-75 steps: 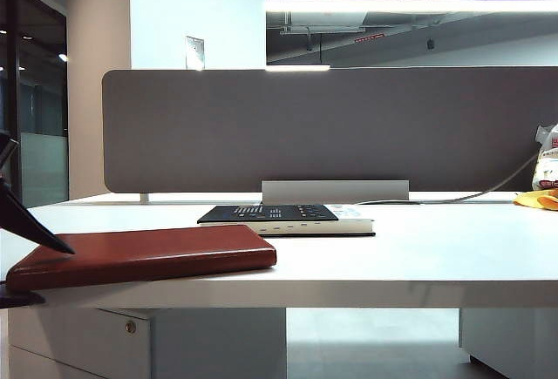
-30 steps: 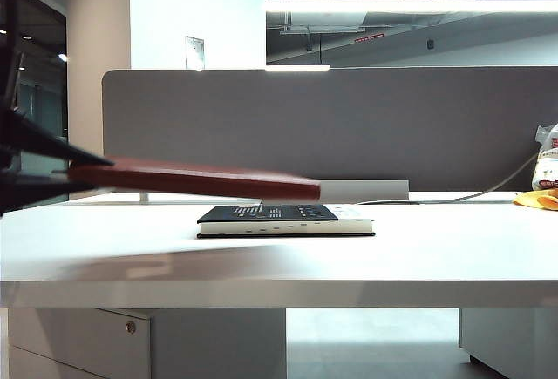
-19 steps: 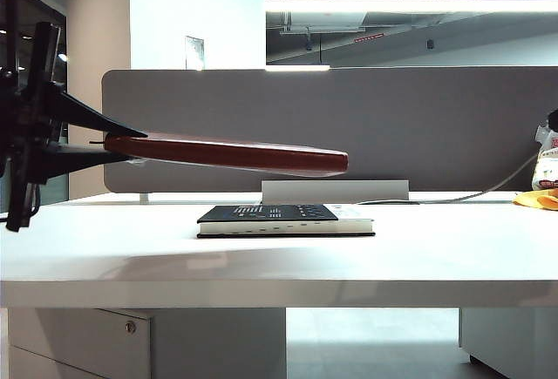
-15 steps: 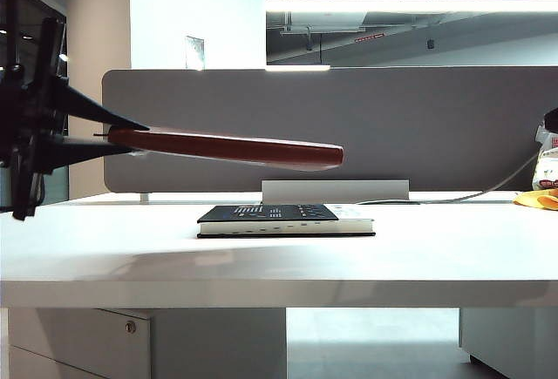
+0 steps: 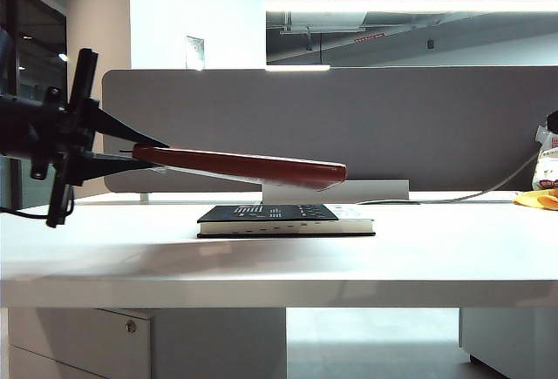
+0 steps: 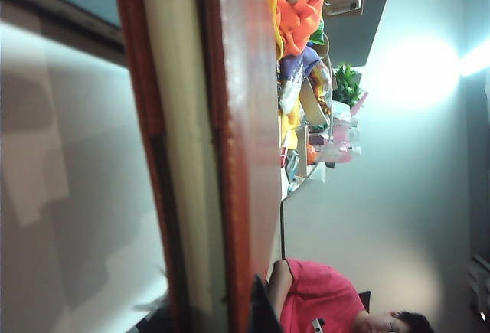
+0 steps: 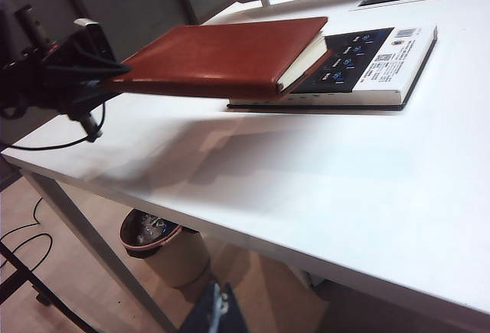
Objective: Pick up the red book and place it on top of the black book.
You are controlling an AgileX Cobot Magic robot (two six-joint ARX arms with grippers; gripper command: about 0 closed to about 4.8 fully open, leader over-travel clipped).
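Book (image 5: 253, 166), the red one, hung in the air over the black book (image 5: 279, 219), far end drooping, clear of it. My left gripper (image 5: 144, 158) pinched its near edge. My right gripper was shut on nothing.

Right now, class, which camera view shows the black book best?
The right wrist view: the black book shows its printed cover. The exterior view shows its edge and a slanted view of its cover, below the red book held by the left gripper. The left wrist view hides it.
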